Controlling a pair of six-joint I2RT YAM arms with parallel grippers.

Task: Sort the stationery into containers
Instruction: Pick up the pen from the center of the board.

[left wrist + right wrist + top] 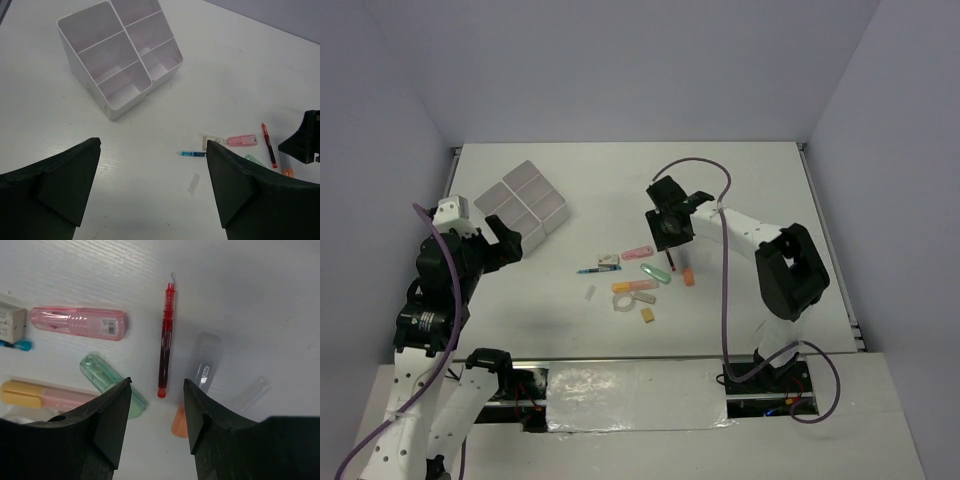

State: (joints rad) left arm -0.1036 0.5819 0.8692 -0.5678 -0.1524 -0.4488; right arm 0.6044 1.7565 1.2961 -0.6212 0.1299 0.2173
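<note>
The stationery lies scattered mid-table: a pink marker [637, 253], a green marker [655, 273], an orange marker [688, 277], a blue pen [592, 270], a clear tape ring [625, 301] and a tan eraser [648, 315]. My right gripper [156, 381] hangs low over a thin red pen [165, 340]. Its jaws are part-way apart, straddle the pen's near end and touch nothing. The green marker [112, 385] sits just left of them and the orange marker [179, 422] just right. The white containers [87, 85] stand far left. My left gripper [153, 144] is wide open high above the table, beside the white containers.
A yellow-and-pink marker [40, 395] and a white eraser [11, 322] lie at the left of the right wrist view. A small white bit [193, 183] rests below the blue pen. Grey walls close in the table on three sides.
</note>
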